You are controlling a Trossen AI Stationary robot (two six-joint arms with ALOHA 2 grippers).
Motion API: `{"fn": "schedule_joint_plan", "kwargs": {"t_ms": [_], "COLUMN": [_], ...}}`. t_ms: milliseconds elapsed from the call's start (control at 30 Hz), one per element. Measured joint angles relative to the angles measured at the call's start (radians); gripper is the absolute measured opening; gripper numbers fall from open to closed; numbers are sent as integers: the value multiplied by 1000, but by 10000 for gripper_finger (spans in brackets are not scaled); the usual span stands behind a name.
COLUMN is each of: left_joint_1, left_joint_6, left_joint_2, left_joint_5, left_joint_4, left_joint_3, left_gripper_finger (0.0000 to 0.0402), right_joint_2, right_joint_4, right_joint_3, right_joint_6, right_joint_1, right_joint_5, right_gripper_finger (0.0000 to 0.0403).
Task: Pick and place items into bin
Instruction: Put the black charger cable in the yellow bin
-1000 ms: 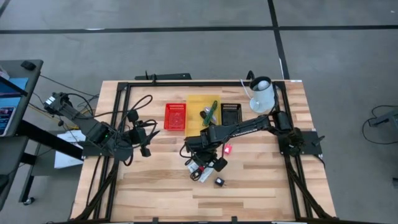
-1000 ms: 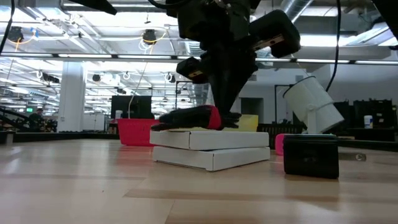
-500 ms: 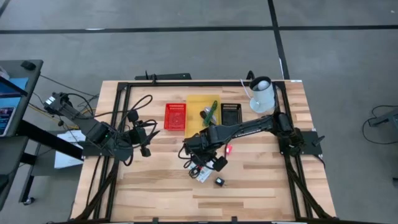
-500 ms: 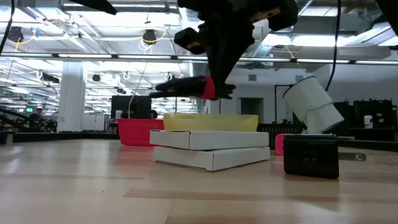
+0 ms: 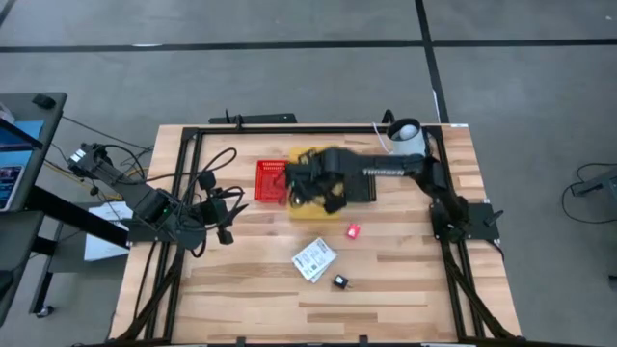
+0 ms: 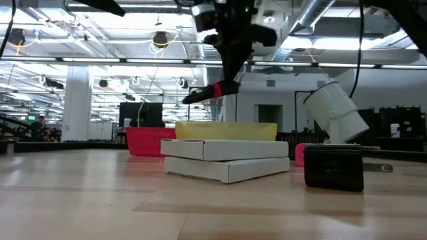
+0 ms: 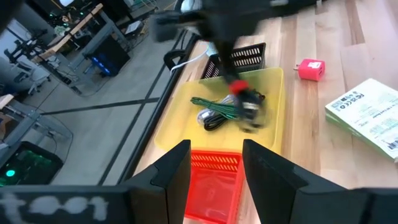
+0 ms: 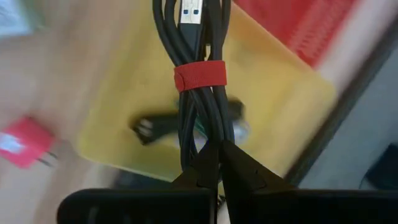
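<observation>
My right gripper (image 5: pixel 310 183) hangs over the yellow bin (image 5: pixel 333 204), shut on a dark coiled cable (image 8: pixel 198 93) bound by a red strap (image 8: pixel 199 76). In the low view the cable (image 6: pixel 208 93) hangs high above the bin (image 6: pixel 227 130). Green-and-black cables (image 7: pixel 217 111) lie in the yellow bin. The white printed packet (image 5: pixel 314 260), the small black block (image 5: pixel 339 281) and the pink-red piece (image 5: pixel 353 231) lie on the table. My left gripper (image 5: pixel 227 210) waits at the table's left, open (image 7: pixel 217 180). My right gripper pinches the cable bundle between its two fingers (image 8: pixel 233 163) at the looped end (image 8: pixel 208 144) below the red strap. The bundle runs on forward along the fingers. It is lifted clear, above the yellow bin.
A red bin (image 5: pixel 271 181) stands left of the yellow one, and a black bin (image 7: pixel 244 57) right of it, partly under my right arm. A white lamp (image 5: pixel 407 146) stands near the far right corner. Bare wood lies along the near edge.
My right gripper, shut on the cable, has risen from the white packet and swung toward the far edge until it hangs over the yellow bin. The cable, which lay on the packet, is now lifted clear and carried along. The packet stays in place.
</observation>
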Motion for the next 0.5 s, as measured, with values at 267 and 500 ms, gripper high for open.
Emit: {"fn": "schedule_joint_plan", "kwargs": {"t_ms": [267,500], "left_joint_1": [0,0], "left_joint_6": [0,0], "left_joint_2": [0,0], "left_joint_5": [15,15], "left_joint_4": [0,0], "left_joint_3": [0,0], "left_gripper_finger": [137,137], "right_joint_2": [0,8], "right_joint_4": [-17,-12], "right_joint_3": [23,23], "right_joint_6": [9,48], "right_joint_1": [-183,-284], "right_joint_5": [-6,-14], "right_gripper_finger": [9,49]}}
